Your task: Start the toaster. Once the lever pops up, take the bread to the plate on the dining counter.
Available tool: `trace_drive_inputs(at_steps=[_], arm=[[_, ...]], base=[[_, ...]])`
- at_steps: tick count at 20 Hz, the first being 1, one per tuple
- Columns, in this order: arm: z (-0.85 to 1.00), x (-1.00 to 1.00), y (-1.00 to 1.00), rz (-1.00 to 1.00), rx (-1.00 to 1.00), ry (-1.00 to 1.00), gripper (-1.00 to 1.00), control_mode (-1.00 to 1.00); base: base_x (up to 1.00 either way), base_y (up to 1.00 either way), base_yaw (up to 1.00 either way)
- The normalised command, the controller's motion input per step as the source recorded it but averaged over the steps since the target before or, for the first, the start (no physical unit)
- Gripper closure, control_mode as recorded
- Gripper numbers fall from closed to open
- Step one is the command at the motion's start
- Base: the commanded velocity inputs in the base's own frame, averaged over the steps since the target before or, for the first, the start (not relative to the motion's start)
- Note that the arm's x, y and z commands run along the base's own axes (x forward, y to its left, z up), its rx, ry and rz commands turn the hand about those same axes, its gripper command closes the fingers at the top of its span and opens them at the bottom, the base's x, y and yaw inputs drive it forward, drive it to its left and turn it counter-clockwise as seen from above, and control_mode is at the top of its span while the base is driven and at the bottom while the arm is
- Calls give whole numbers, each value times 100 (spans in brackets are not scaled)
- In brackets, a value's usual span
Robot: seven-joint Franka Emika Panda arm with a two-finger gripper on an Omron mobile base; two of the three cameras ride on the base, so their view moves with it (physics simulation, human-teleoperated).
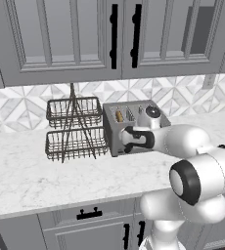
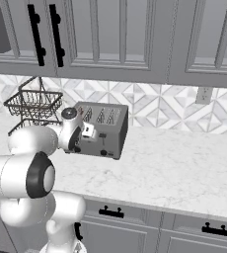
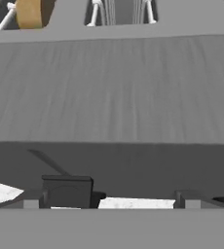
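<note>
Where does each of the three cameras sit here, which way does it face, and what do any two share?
Left base view: behind the arm's left, facing the worktop; arm rises lower right, across the toaster.
Right base view: behind the arm's right, facing the same worktop; arm rises lower left.
Hand view: on the hand, close against the toaster's grey side, bread in a slot; gripper open.
Shared: both base views show the toaster and wire rack.

The toaster (image 1: pixel 129 128) stands on the worktop (image 1: pixel 31 176) near the back wall, with the wire basket rack (image 1: pixel 75 128) just beside it on its left. The bread (image 1: pixel 119 116) sits in the toaster's leftmost slot. The gripper (image 2: pixel 86 134) is just before the toaster's front, above the worktop.
</note>
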Motion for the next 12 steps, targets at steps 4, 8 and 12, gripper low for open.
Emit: trace_drive_inputs(at_steps=[4,8,12], arm=[[-27,0,0,0,0,0,-100,-100],[-27,0,0,0,0,0,-100,-100],[-24,0,0,0,0,0,-100,-100]], base=[[0,0,0],[0,0,0],[0,0,0]])
